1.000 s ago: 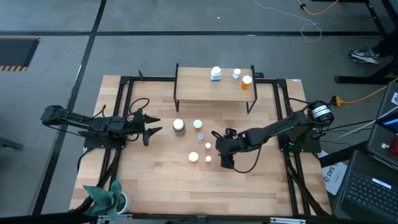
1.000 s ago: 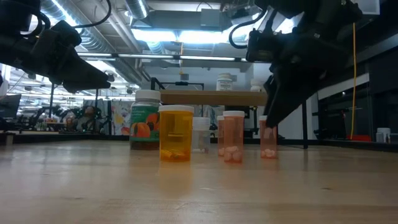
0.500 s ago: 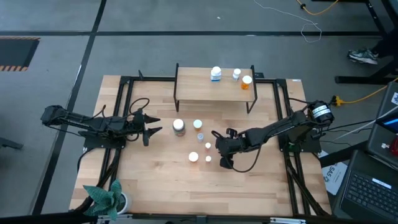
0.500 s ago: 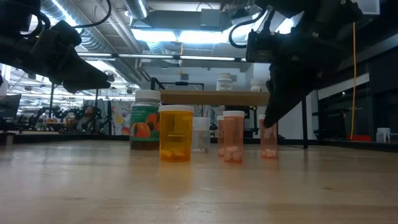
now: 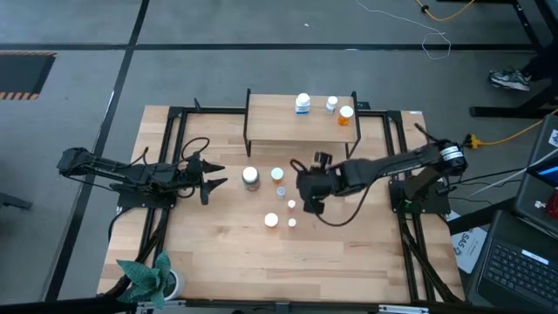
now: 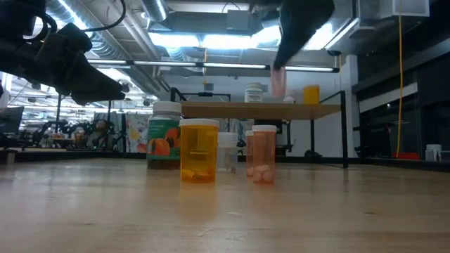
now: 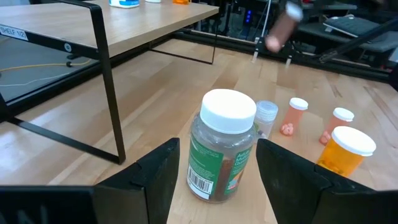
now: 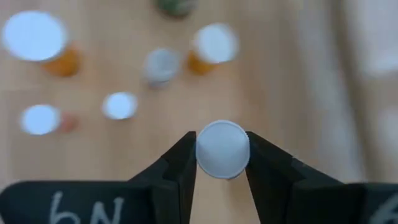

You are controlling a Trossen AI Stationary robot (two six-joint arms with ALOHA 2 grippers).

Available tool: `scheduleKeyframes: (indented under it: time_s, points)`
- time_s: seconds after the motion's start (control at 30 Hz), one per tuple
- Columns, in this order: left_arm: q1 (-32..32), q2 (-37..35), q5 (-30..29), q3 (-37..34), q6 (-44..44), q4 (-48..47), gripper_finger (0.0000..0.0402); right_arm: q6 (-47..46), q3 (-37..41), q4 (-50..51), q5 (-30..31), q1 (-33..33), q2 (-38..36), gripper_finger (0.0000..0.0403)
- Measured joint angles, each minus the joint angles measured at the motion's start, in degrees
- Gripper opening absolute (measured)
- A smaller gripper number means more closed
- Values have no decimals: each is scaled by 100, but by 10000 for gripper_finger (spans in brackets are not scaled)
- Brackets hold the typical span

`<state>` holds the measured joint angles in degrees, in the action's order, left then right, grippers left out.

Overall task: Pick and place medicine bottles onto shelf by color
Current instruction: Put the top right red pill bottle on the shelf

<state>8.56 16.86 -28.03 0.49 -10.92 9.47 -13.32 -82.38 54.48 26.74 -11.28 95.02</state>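
small orange bottle [image 8: 222,149] clamped in right end effector [image 5: 307,194], lifted clear above table; left end effector [image 7: 214,177] wide

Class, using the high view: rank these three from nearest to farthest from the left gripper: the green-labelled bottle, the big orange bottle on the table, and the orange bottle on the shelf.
1. The green-labelled bottle, just beside the left gripper.
2. The big orange bottle, on the table's near middle.
3. The orange bottle on the shelf, at the right end of the shelf.

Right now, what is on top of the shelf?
Three bottles stand on the shelf: a white-capped one with a blue label, a small clear one and an orange one. The floor beneath the board is hidden from above.
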Motion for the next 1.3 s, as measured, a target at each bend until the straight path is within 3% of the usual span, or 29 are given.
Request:
scheduleKeyframes:
  time_s: [0.2,0.37,0.57,0.77,1.07,1.3]
  points:
    - [-1,0,1,0,0,-2,209,30,-1274,1481,1379,433,-7,120]
    - [-1,-1,1,0,2,-3,209,174,-1871,2055,1534,1239,-11,120]
    - [-1,-1,1,0,2,-8,209,569,-1697,1956,377,2569,-13,120]
    - [0,-2,2,0,2,-96,209,792,-1212,1146,-753,3561,-9,120]
    - [-2,-1,2,0,2,-153,209,979,-694,178,-1923,3927,-9,120]
    - [0,-2,2,0,2,-151,209,1065,-455,-353,-1980,3931,-20,120]
